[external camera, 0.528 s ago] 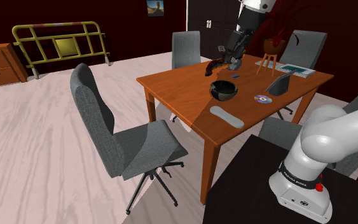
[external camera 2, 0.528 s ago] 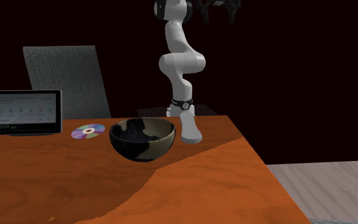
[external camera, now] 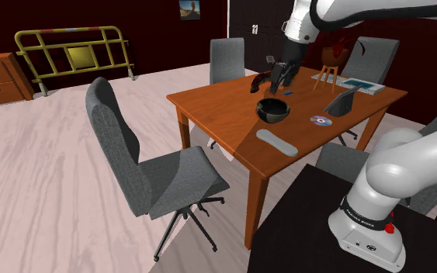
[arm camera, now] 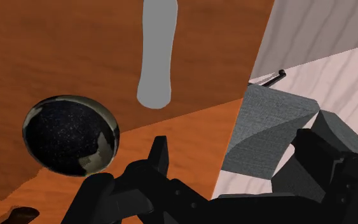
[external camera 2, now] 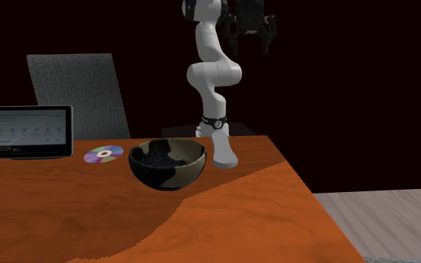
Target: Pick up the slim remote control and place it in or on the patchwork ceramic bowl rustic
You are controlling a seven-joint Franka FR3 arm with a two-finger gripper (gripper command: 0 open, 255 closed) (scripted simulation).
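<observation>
The slim remote control (external camera: 277,142) is plain grey and lies flat near the table's front edge, apart from the bowl; the wrist view shows the remote (arm camera: 157,54) beyond the bowl (arm camera: 71,135). The bowl (external camera: 272,109) is dark with pale patches and stands upright mid-table, with nothing inside the bowl (external camera 2: 167,163). My black gripper (external camera: 275,77) hangs open in the air above and behind the bowl, holding nothing. In the second exterior view the gripper (external camera 2: 252,26) sits high above the table, fingers apart. From the wrist, the gripper (arm camera: 234,191) is a dark mass low down.
A disc (external camera: 320,119) and a propped tablet (external camera: 341,101) lie to the bowl's right in the shoulder view. A small stool with a potted plant (external camera: 329,71), a book (external camera: 362,85) and a black object (external camera: 257,82) stand farther back. Grey chairs (external camera: 131,167) ring the wooden table (external camera: 224,116).
The arm has swung and the gripper has come down a little toward the table, still open. The remote, bowl and other things have not moved.
</observation>
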